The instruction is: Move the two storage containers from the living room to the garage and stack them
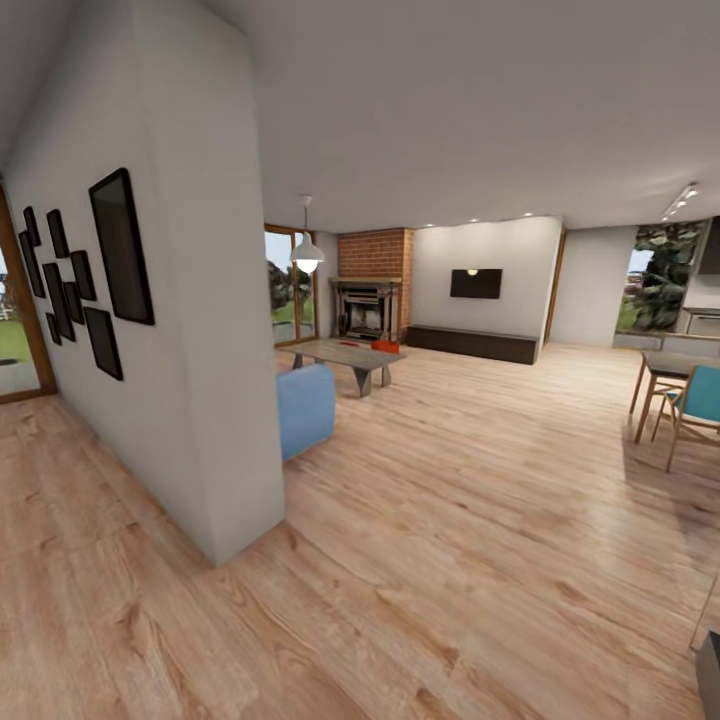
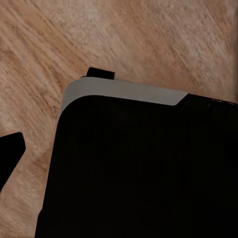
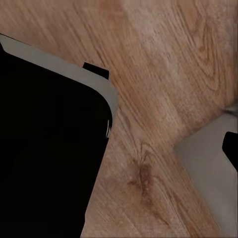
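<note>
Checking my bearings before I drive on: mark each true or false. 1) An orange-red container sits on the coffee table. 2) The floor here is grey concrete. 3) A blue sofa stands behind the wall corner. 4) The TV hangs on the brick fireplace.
1) True: an orange-red container sits on the coffee table.
2) False: the floor is light wood plank.
3) True: the blue sofa shows past the wall corner.
4) False: the TV hangs on the pale wall beside the brick fireplace.
</note>
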